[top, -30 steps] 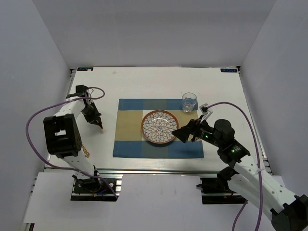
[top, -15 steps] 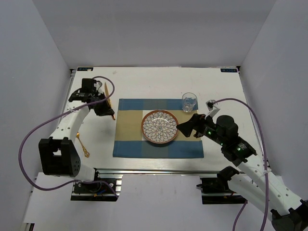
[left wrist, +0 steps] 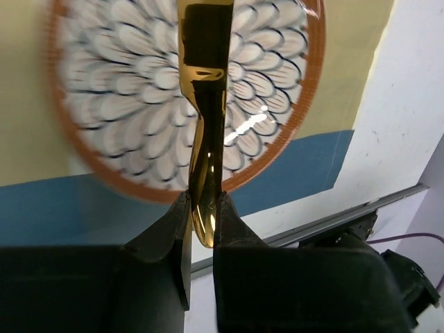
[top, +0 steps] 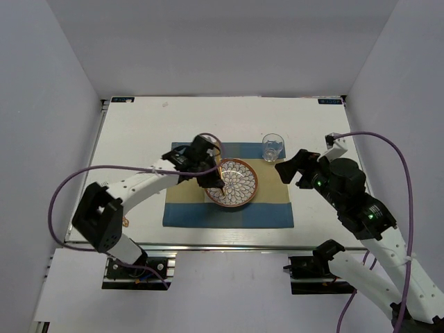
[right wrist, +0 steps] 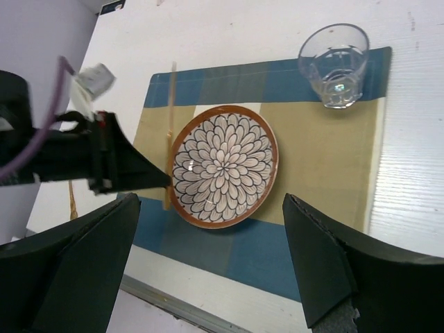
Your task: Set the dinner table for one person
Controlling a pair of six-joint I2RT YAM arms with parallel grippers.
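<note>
Two grippers in view. My left gripper [left wrist: 203, 211] is clamped on one end of a gold utensil [left wrist: 206, 104]; I cannot tell which kind. The utensil hangs over the left rim of the patterned plate [top: 239, 184]. My right gripper [right wrist: 208, 243] stands wide apart, holding nothing, near the glass [top: 272, 147]. Plate and glass sit on the checked placemat [top: 182, 208], mid dinner table [top: 139, 132]. A second gold utensil [top: 125, 220] lies off the mat, near the table's left front edge.
</note>
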